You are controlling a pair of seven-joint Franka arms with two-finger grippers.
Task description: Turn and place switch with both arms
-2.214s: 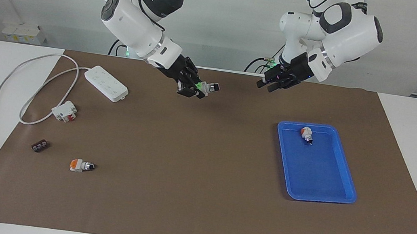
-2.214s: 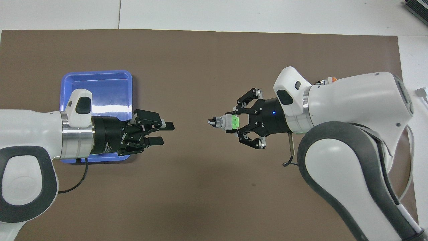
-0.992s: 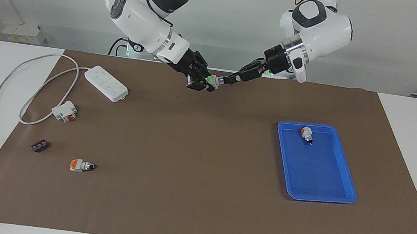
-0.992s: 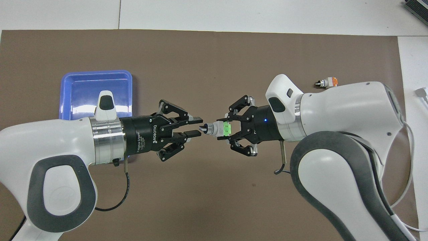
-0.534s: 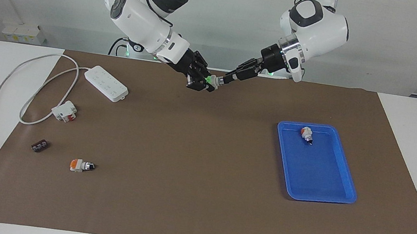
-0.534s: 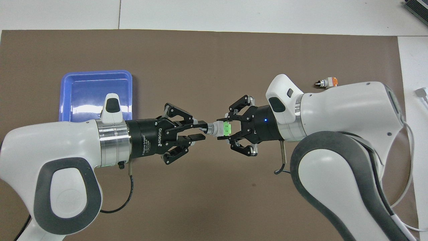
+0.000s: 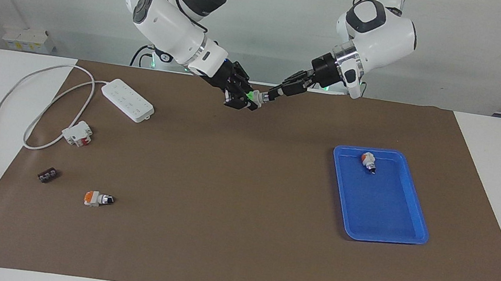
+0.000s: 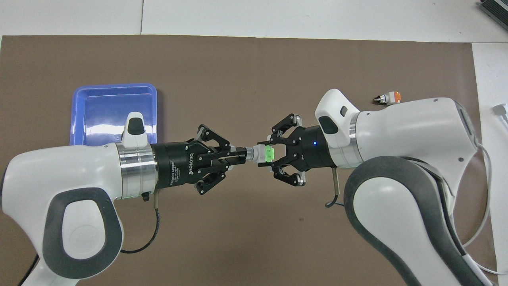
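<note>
We see a white desk (image 7: 497, 160) w/ a brown mat (image 7: 232, 197) over most of it, plain pale wall (image 7: 272, 21) at the robots' end.

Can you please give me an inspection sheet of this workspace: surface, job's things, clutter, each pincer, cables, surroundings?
Surface: white table under a brown mat.
Job's things: switch with green face, held in the air over the mat between both arms; blue tray holding one orange switch.
Clutter: another orange switch, white-and-red block, small black part, all toward the right arm's end.
Right pincer: shut on the switch body.
Left pincer: shut on the knob end.
Cables: power strip with its loose white cord.
Surroundings: plain white wall.
</note>
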